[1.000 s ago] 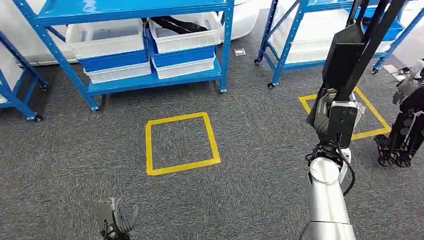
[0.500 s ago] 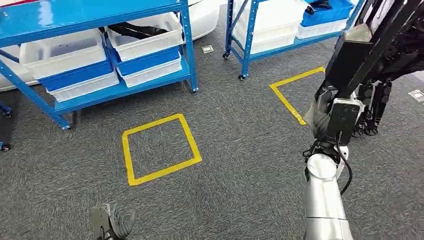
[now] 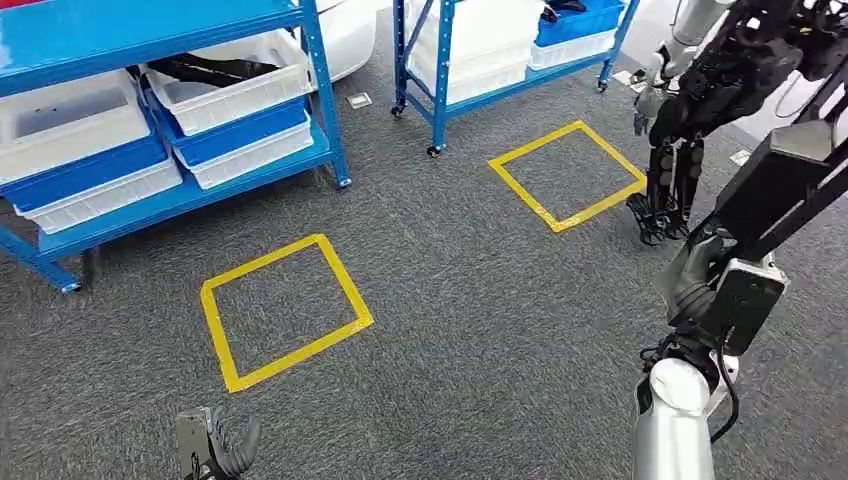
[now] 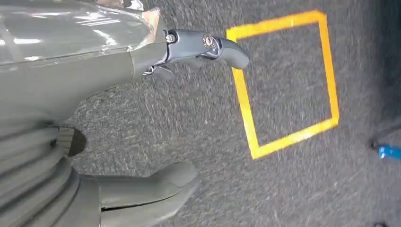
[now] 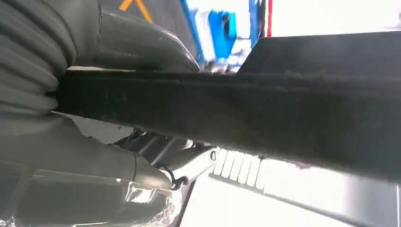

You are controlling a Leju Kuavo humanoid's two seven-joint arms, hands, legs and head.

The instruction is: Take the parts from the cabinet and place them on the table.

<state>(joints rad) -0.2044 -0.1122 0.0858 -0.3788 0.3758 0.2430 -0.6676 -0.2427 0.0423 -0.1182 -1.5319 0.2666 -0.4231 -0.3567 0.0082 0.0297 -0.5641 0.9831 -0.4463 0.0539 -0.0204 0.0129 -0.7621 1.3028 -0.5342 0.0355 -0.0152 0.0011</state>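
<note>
My right hand (image 3: 705,285) grips a long black part (image 3: 790,170) that rises up and to the right over the carpet. In the right wrist view the same black part (image 5: 246,109) crosses the picture with the grey thumb (image 5: 137,42) pressed over it. My left hand (image 3: 215,445) hangs low above the floor, fingers apart and holding nothing; the left wrist view shows its dark finger (image 4: 208,45) and thumb (image 4: 156,187) spread over the carpet. The blue cabinet rack (image 3: 180,195) stands at the far left with white and blue bins, one bin holding black parts (image 3: 210,68).
A second blue rack (image 3: 470,75) with bins stands further back. Two yellow tape squares mark the grey carpet, one near (image 3: 285,310) and one further right (image 3: 565,175). Another dark robot (image 3: 690,120) stands beside the far square.
The camera has turned, so racks and tape squares have slid left in the picture. My right hand with the black part now sits lower and further right. The left hand hangs as before.
</note>
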